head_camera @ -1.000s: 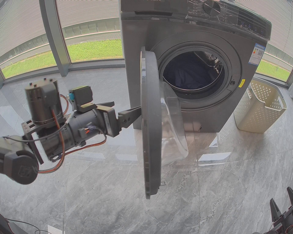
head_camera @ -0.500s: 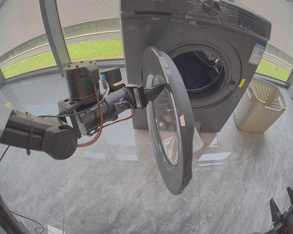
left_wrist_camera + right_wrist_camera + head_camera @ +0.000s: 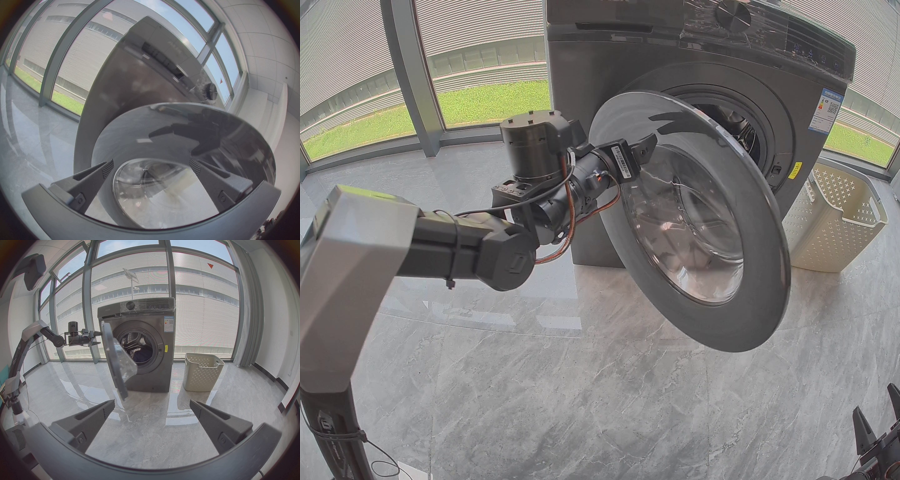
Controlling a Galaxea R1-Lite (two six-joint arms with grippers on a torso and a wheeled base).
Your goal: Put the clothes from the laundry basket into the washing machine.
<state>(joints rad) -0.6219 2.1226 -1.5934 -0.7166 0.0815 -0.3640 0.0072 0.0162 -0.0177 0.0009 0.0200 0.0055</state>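
Left gripper [image 3: 642, 150] is at the upper edge of the washing machine [image 3: 600, 62] door [image 3: 756, 300]. Its fingers are spread wide and clasp nothing; the tips look pressed against the glossy outer face. The door stands partway between open and shut. Right gripper [image 3: 878, 415] hangs low on the right, well apart from everything, fingers equally wide and bare.

Clothes [image 3: 142, 355]: a dark bundle inside the drum [image 3: 137, 344]. Laundry basket [image 3: 812, 237] stands just beside the machine, on its right.

Handling (judgement): the clothes are soft, light and limp and will drape and trail, so pinch them at a bunched fold. The door is rigid, hinged and slick, so push it flat near the rim rather than pinching.

Views: the right wrist view looks past the door to the clothes, while in the head view the door covers most of the opening. The left wrist view gives the finger spread across the door's window.
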